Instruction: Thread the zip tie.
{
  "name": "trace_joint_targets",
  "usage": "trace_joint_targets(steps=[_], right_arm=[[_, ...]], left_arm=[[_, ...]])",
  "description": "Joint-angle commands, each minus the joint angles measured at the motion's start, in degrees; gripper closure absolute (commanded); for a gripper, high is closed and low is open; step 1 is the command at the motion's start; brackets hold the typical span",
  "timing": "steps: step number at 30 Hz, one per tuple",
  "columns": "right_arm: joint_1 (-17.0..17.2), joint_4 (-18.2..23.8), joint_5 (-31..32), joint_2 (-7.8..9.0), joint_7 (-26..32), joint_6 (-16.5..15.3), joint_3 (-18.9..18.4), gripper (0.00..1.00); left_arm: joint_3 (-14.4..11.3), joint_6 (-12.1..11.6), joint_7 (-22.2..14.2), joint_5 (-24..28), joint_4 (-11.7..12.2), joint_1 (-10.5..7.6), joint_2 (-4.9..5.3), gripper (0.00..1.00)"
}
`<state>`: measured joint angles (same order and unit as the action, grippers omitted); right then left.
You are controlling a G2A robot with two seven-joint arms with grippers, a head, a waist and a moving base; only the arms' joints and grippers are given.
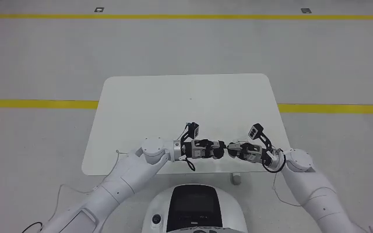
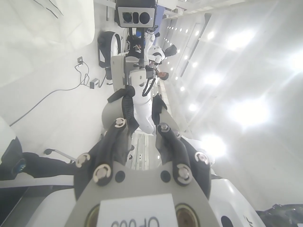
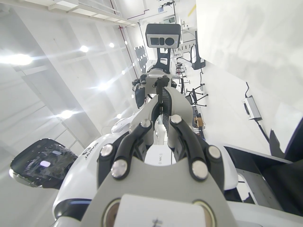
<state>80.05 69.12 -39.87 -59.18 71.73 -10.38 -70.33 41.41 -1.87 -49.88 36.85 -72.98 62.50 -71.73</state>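
Nearest, the left gripper (image 2: 142,101) in its own wrist view has its jaws spread, with a bare gap between them. Right wrist view adds a thin dark strip, seemingly the zip tie (image 3: 162,102), at the right gripper (image 3: 162,109); whether it is clamped I cannot tell. From above, both arms meet tip to tip, level, over the near part of the table (image 1: 175,93).

A white table (image 1: 175,99) with rounded corners stands on a pale grey floor (image 1: 46,58). One white table foot (image 1: 236,178) shows below its near edge, at 5 o'clock. A yellow floor stripe (image 1: 46,104) runs from 9 to 3 o'clock, passing under the table. A second stripe (image 1: 175,16) crosses at 12 o'clock.
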Motion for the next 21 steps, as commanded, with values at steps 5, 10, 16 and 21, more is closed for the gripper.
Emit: trace_joint_targets(steps=[5, 10, 16, 21], right_arm=[[0.16, 0.25, 0.27, -0.05, 0.19, -0.22, 0.2, 1.0], [0.16, 0.26, -0.01, -0.1, 0.58, -0.55, 0.26, 1.0], [0.15, 0.11, -0.96, -0.13, 1.58, -0.88, 0.01, 1.0], [0.01, -0.01, -0.92, -0.17, 1.72, -0.77, 0.09, 1.0]], left_arm=[[-0.63, 0.46, 0.22, -1.1, 0.08, -0.3, -0.07, 0.87], [-1.0, 0.79, 0.82, -1.8, 0.08, -0.56, -0.14, 0.88], [-1.23, 0.86, 1.12, -1.9, 0.23, -0.68, -0.21, 0.89], [-1.42, 0.92, 1.21, -1.92, 0.41, -0.79, -0.27, 0.9]])
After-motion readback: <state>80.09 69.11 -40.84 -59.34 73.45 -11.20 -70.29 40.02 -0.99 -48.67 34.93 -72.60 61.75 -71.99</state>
